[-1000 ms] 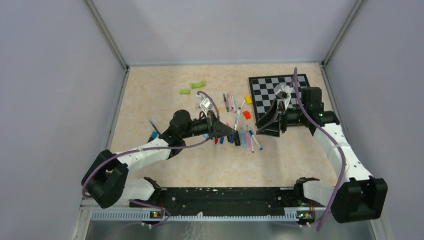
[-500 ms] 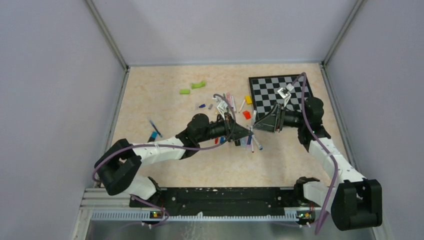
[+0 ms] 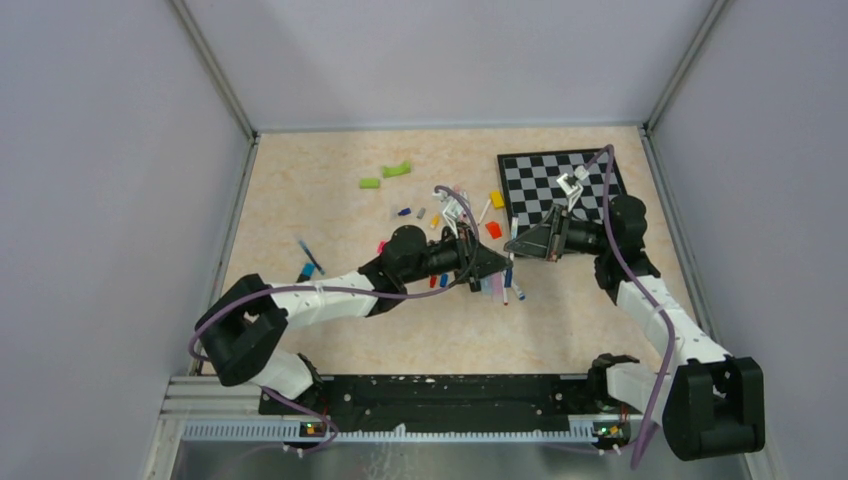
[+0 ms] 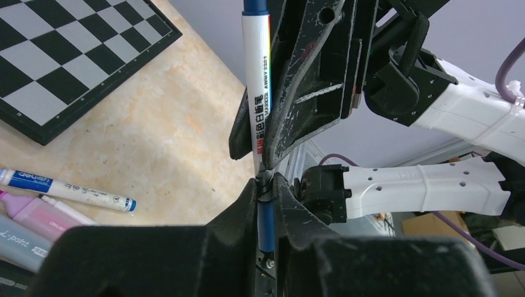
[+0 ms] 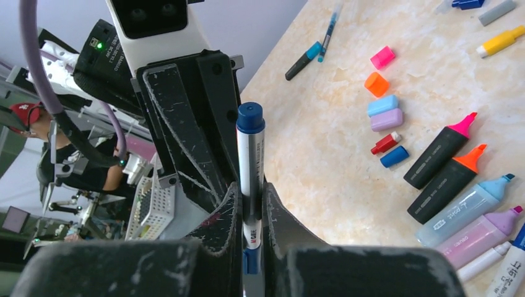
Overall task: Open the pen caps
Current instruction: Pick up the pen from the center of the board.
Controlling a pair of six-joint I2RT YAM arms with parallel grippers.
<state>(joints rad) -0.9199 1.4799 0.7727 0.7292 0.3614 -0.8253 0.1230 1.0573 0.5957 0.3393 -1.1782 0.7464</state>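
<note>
Honestly both the left gripper (image 4: pixel 265 184) and right gripper (image 5: pixel 251 197) are clamped tight on one white pen (image 4: pixel 262 80) in midair over the loose pens (image 5: pixel 433 161), and from above much of it shows between them.

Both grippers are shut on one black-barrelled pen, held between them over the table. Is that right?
No: the pen has a white barrel with printed text and blue ends, not black, as the left wrist view shows. The rest holds: the left gripper and the right gripper are both shut on it, between them over the table.
</note>
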